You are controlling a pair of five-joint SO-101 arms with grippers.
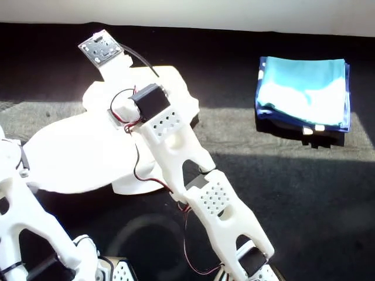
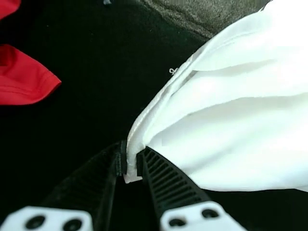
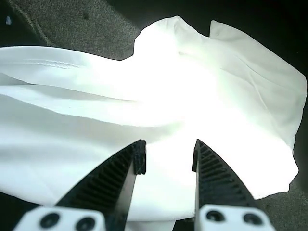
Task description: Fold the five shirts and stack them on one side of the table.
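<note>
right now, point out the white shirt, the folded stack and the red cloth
white shirt (image 1: pixel 76 155): high view, middle of its spread fabric
folded stack (image 1: pixel 304 93): high view, top light-blue shirt
red cloth (image 2: pixel 24 79): left wrist view, near its hemmed edge

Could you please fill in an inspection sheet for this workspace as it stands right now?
Surface: dark table, with a sunlit band across it.
Job's things: white shirt lying loose, unfolded; folded stack of blue shirts toward one side; red shirt loose on the table.
Clutter: nothing seen.
End effectors: left end effector shut on the white shirt's edge; right end effector open over the white shirt.
Cables: red and black wires run along one arm.
Surroundings: pale strip beyond the table's far edge.
</note>
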